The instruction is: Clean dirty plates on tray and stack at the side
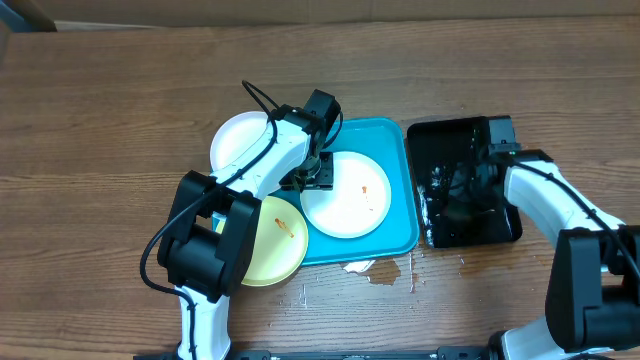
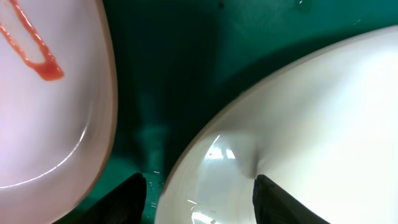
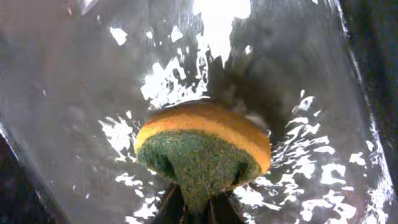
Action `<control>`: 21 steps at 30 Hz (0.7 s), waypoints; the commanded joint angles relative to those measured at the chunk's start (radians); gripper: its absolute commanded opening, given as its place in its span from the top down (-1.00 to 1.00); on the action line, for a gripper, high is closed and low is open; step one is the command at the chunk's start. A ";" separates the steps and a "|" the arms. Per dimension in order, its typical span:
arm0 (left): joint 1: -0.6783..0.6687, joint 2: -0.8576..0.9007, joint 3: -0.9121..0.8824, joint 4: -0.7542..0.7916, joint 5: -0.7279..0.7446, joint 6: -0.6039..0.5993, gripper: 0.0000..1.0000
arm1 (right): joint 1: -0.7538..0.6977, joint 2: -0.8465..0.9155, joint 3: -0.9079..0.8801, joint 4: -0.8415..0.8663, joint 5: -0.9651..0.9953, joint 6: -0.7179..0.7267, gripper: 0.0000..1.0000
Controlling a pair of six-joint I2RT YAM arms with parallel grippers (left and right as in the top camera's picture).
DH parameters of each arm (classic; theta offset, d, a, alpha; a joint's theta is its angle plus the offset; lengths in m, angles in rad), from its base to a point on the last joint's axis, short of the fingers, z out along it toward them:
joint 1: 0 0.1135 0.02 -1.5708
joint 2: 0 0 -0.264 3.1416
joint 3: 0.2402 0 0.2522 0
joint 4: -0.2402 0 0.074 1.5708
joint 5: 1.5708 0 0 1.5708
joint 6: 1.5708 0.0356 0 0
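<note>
Left gripper [image 2: 199, 202]: part open, astride white plate [image 2: 323, 112] rim, not gripping; tray [image 1: 385, 135] middle.
Right gripper [image 3: 196, 214]: clamped on sponge [image 3: 205, 146], black tray [image 1: 440, 135].
Risk: shallow bite, glossy rim slips.

Turquoise tray [image 1: 395, 150] flat, mid-worktop. White plate [image 1: 345, 195], thin orange smears, lies flat inside it. Second white plate [image 1: 232, 145] sits at the tray's far-left corner. Yellow-green plate [image 1: 280, 245], one orange smear, overlaps the near-left corner.
</note>
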 commanded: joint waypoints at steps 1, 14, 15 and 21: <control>-0.002 0.013 -0.005 0.010 0.003 -0.006 -0.13 | -0.003 -0.035 0.131 -0.074 0.006 -0.035 0.93; -0.002 0.013 -0.005 0.042 0.004 -0.007 0.92 | -0.003 -0.052 0.269 -0.275 -0.019 -0.149 0.93; -0.002 0.013 -0.005 0.042 0.004 -0.007 0.91 | -0.003 -0.052 0.269 -0.278 -0.032 -0.164 0.93; -0.002 0.013 -0.005 0.053 0.004 -0.006 0.07 | -0.003 -0.052 0.269 -0.278 -0.050 -0.192 0.92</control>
